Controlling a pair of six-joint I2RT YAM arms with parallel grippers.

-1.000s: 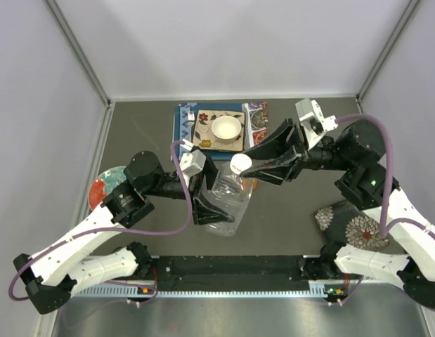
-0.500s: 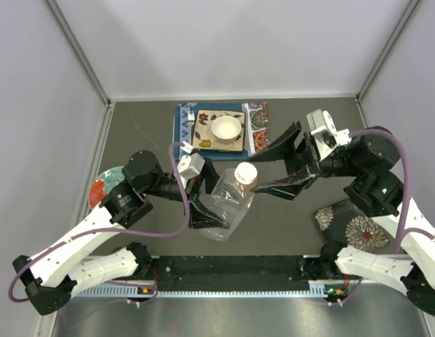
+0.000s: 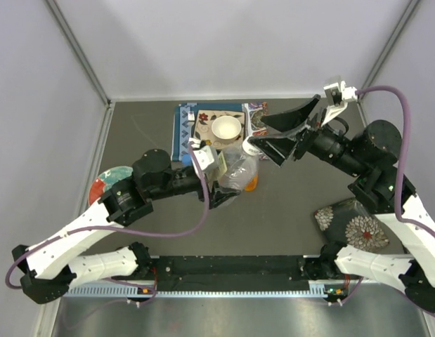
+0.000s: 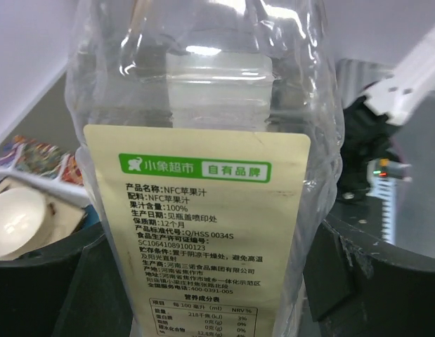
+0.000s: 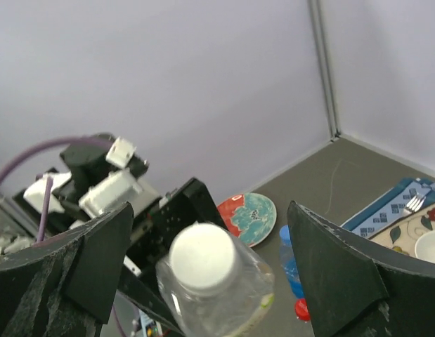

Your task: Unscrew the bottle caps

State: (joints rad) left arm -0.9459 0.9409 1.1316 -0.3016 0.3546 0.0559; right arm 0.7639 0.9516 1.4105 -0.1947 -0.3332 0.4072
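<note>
Directly before right end effector sits white cap.

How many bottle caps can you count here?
4. The white cap tops the clear bottle in the left gripper; the orange cap peeks out beside it; the blue cap and red cap sit beyond it in the right wrist view. Others may be hidden.

My left arm stretches from the near left corner toward the middle of the table, left gripper clamped sideways on the bottle. My right arm bends up along the right edge, wrist turned inward, right gripper spread wide, gripping nothing.
</note>
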